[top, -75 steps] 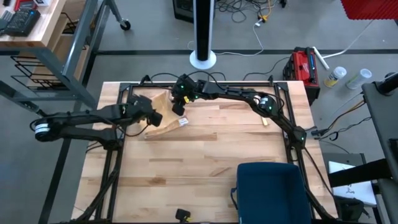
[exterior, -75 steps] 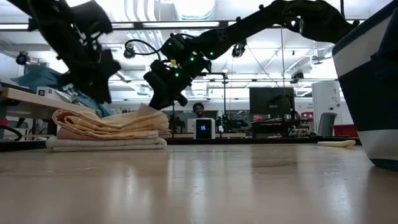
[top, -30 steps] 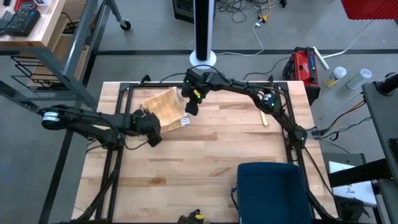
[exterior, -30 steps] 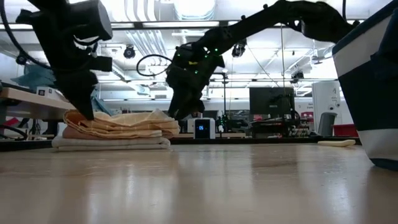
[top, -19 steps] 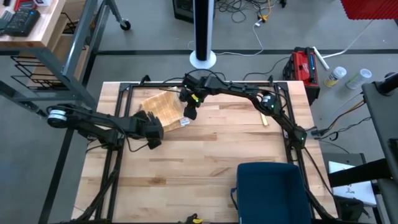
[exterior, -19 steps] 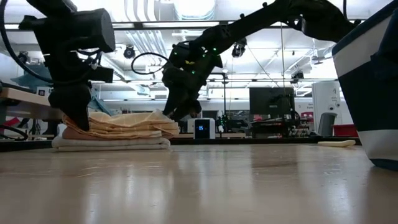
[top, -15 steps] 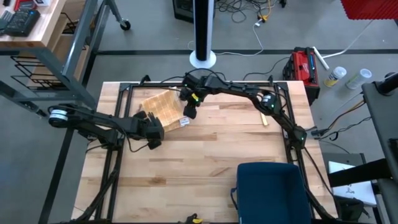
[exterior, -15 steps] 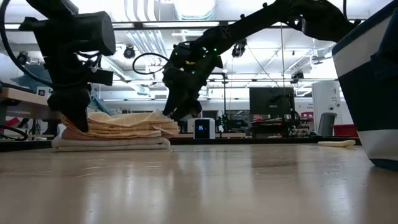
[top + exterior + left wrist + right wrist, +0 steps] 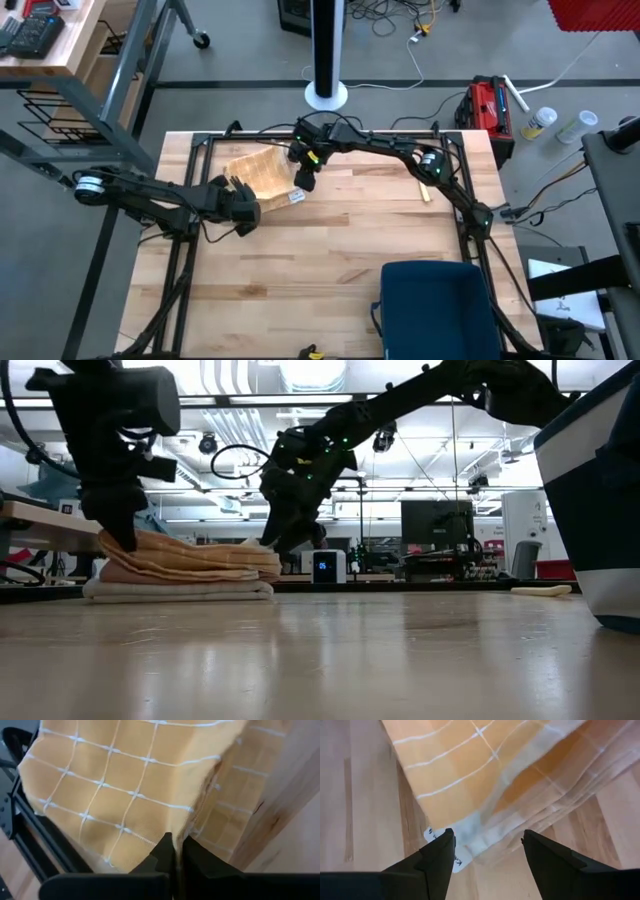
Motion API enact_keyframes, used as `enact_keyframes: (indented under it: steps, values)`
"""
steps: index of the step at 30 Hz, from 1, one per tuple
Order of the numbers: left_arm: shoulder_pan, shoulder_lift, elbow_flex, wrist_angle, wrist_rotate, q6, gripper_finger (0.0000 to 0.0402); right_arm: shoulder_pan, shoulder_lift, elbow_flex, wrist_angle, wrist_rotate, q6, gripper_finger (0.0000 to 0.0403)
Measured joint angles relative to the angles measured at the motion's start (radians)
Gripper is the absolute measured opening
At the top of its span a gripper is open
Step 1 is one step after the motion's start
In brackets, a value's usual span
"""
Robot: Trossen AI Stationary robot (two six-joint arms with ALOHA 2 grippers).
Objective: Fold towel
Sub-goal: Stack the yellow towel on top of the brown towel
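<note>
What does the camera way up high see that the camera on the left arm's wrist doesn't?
Only the high view shows the whole wooden table, the right gripper open at the towel's far corner, and the dark blue bin. Only the left wrist view shows the left gripper shut on the towel's edge and the white grid lines on the cloth. Both show the orange towel folded on the wood.

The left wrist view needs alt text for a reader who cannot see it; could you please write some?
The left gripper, its two dark fingers shut, pinches the edge of a folded orange towel with a white grid pattern. The towel lies on the light wooden table, beside a black metal frame.
</note>
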Motion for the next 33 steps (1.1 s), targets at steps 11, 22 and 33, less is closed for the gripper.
enact_keyframes:
  steps: [11, 22, 33]
  values:
    - [-0.045, -0.028, -0.031, -0.041, 0.067, -0.089, 0.0012, 0.022, 0.000, 0.000, 0.000, -0.001, 0.012, 0.0237]
    - [-0.063, -0.009, -0.117, 0.044, 0.096, -0.161, 0.0020, 0.069, -0.036, -0.003, -0.011, 0.000, -0.177, 0.0219]
    - [-0.064, -0.016, -0.152, 0.053, 0.071, -0.192, 0.0052, 0.210, -0.037, -0.072, -0.071, 0.425, -0.266, 0.0206]
